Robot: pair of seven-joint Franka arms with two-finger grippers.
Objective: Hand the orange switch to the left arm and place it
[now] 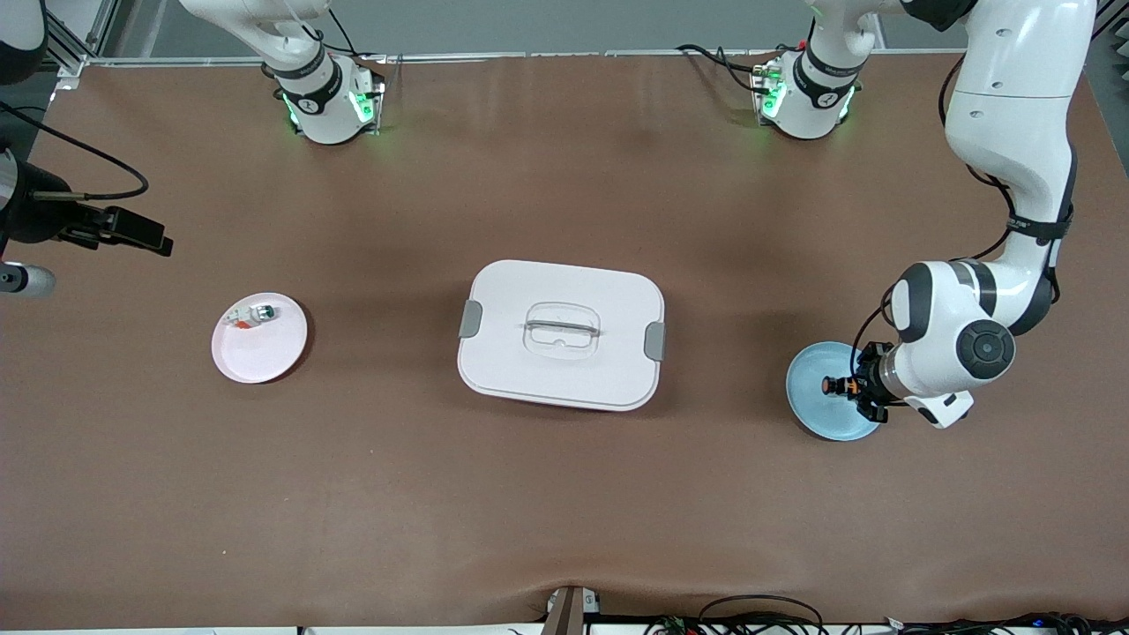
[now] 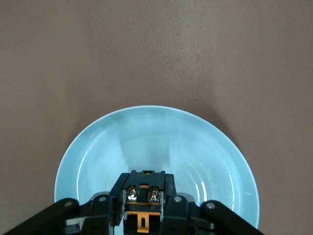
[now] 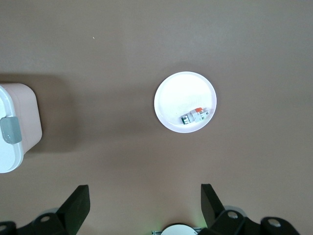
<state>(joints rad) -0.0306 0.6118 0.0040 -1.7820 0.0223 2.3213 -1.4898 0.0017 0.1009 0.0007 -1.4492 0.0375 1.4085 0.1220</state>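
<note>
Left tool [image 1: 854, 388] clamped around orange switch [image 1: 836, 385]

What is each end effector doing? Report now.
Left end effector: shut on the orange switch, over the blue plate.
Right end effector: open, empty.

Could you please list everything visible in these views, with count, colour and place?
orange switch: one, black with orange band, held over the blue plate.
blue plate: one, light blue, at the left arm's end of the table.
box: one, white with grey clips, mid-table between the plates.
pink plate: one, pale pink, at the right arm's end.
white-and-green part: one, orange tip, on the pink plate.
table: one, brown.
left gripper: fingers shut on the orange switch.
right gripper: open, high over the table near the pink plate, waiting.
</note>
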